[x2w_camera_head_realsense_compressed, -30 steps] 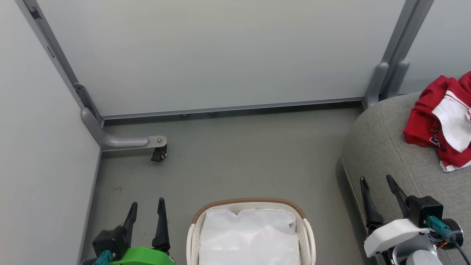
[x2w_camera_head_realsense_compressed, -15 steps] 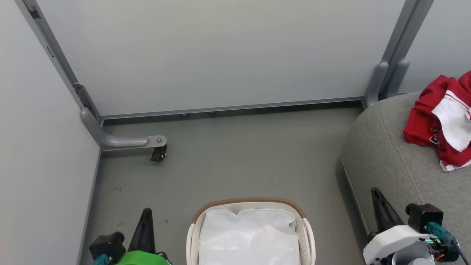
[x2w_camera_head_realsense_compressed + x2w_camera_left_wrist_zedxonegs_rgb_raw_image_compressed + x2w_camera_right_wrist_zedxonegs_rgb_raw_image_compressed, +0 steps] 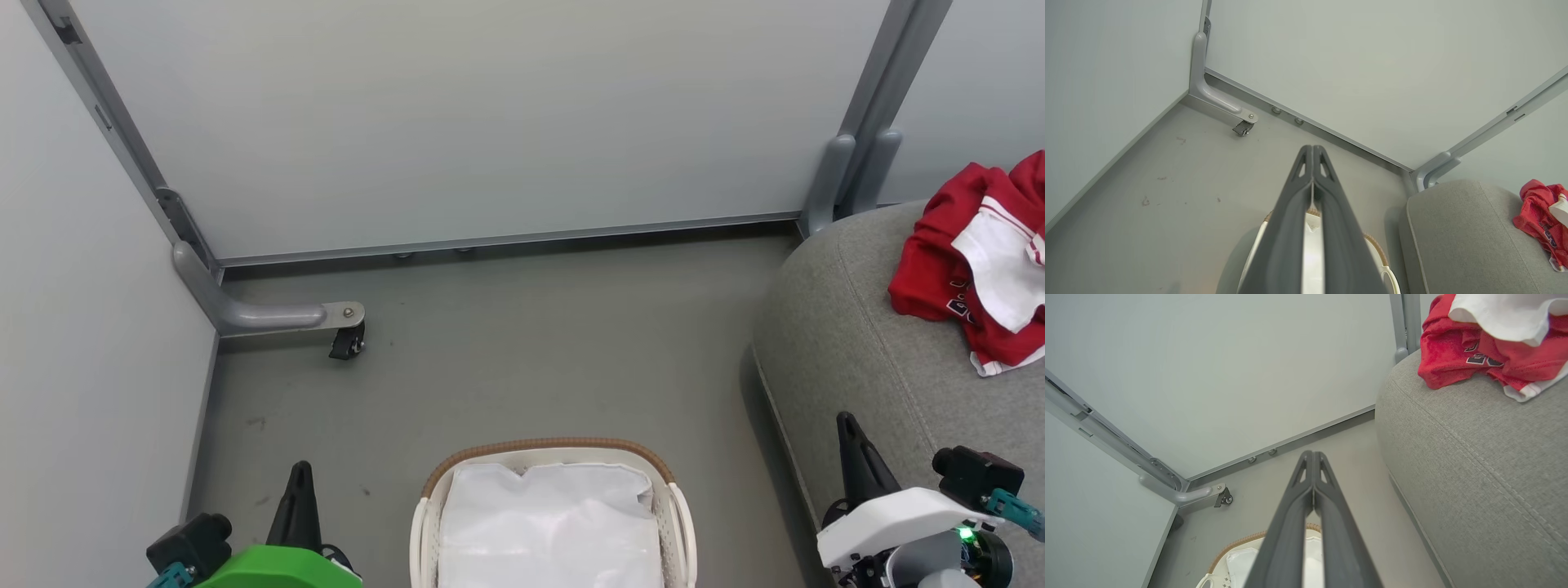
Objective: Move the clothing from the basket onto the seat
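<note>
Both grippers are sitting w/ jaws pressed together, gripping nothing. You're seeing L gripper [image 3: 300,469] left of basket [image 3: 555,446], R gripper [image 3: 846,421] by seat [image 3: 857,327] edge. Red clothing [image 3: 939,278] is lying on seat, far R; basket is showing white liner [image 3: 551,523].

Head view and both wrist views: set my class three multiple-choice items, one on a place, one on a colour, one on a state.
1. The clothing lies: A on the floor; B on the seat; C on the wall frame.
2. The rim of the basket is: A brown; B green; C red.
3. The left gripper and right gripper are: A both open; B both shut; C one open, one shut.
Answers: 1 B, the red heap rests on grey upholstery; 2 A, a brown woven band edges the white plastic; 3 B, each wrist view shows no gap at the tips.
</note>
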